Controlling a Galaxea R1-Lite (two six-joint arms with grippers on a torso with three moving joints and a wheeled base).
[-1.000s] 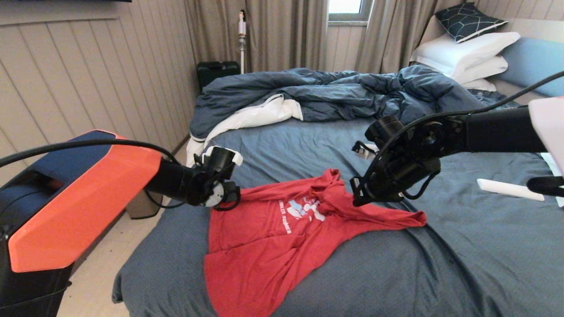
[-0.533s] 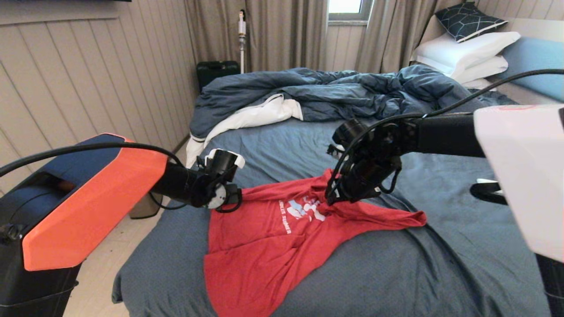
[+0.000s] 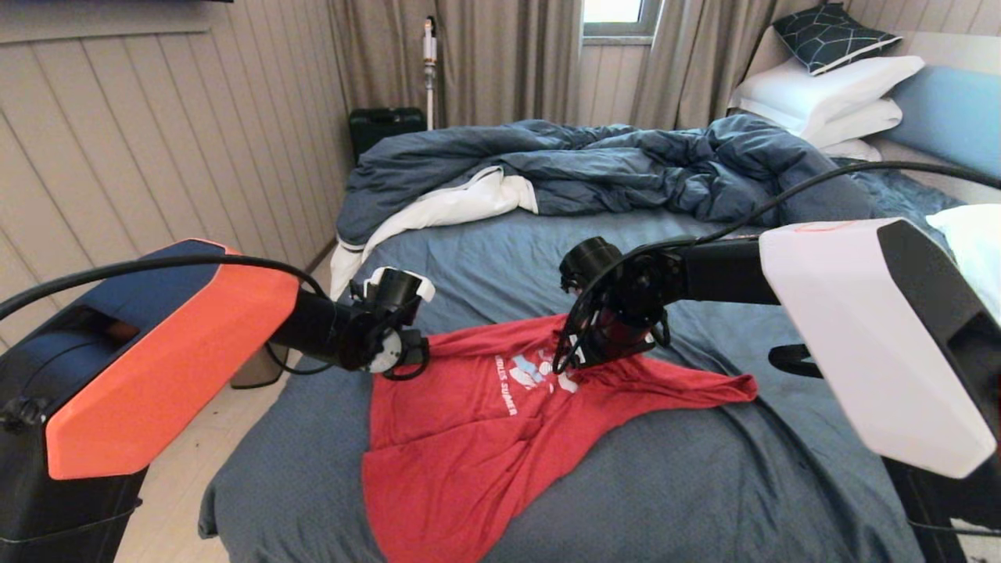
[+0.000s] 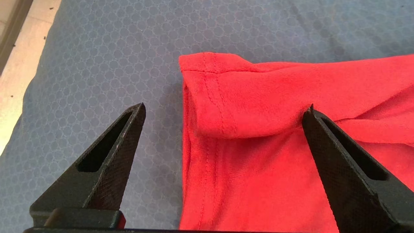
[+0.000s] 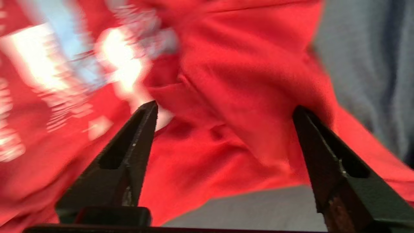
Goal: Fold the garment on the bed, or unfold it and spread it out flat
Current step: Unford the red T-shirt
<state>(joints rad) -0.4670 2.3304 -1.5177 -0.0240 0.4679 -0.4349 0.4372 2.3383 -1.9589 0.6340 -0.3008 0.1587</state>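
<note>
Chest print on the one red knit short-sleeved T-shirt [image 3: 485, 422] partly folded under, lettering hard to read. Shirt crumpled at frame centre on the slate-blue patterned bed sheet [image 3: 704, 485]. Two grippers: left gripper [image 4: 223, 110] spread over bottom hem; right gripper [image 5: 224, 108] spread, nothing pinched, above bunched collar area.

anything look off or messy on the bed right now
The red shirt lies askew and bunched on the bed, the bottom hem folded over itself at its left corner. Behind it, the dark blue duvet is heaped, white lining showing.

Spread fingers [image 5: 136, 155] over red garment [image 5: 233, 97]
</note>
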